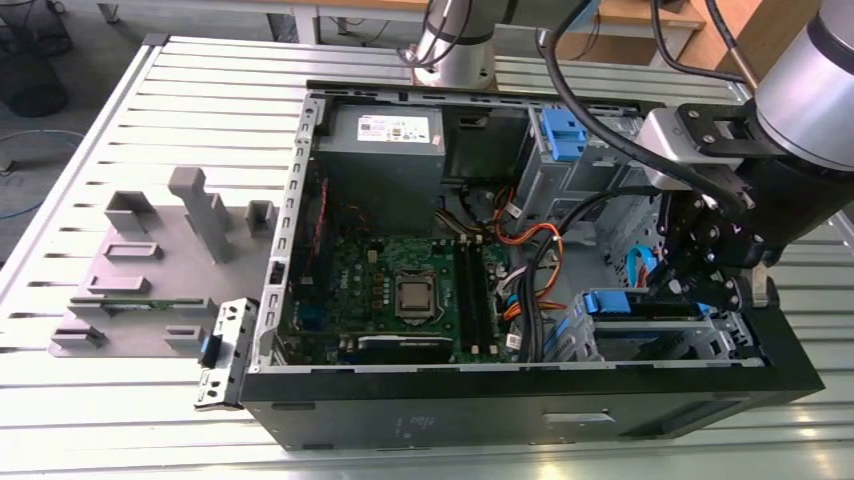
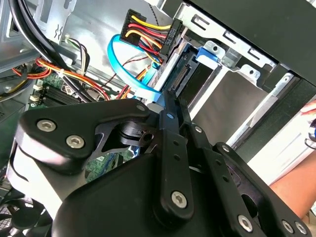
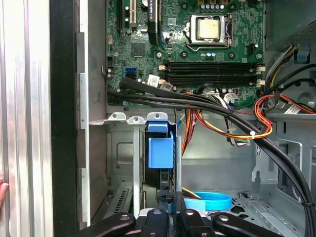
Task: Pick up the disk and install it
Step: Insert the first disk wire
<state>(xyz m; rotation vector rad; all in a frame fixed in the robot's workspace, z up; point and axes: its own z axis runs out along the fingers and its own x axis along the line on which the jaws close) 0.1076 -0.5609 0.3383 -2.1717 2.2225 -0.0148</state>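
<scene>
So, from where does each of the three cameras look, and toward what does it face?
Exterior view: off the arm, above, looking down into the open computer case; the arm and gripper show at the exterior view's right.
First wrist view: on the arm, facing the drive bay and motherboard; gripper links show.
Second wrist view: on the arm, close behind the gripper, facing the bay.
Both wrist views share the blue cable.

There is one open computer case (image 1: 534, 410) in the middle of the exterior view. Inside it sits one green board (image 1: 387, 290) with one silver chip (image 1: 415, 294). One grey power box (image 1: 384, 150) is near the top. There are two blue plastic parts, one upper right (image 1: 563, 135) and one lower right (image 1: 625, 303). One robot arm (image 1: 814, 90) is at the right edge. One grey holder block (image 1: 167, 250) stands at the left on the one slatted worktop (image 1: 120, 420).
</scene>
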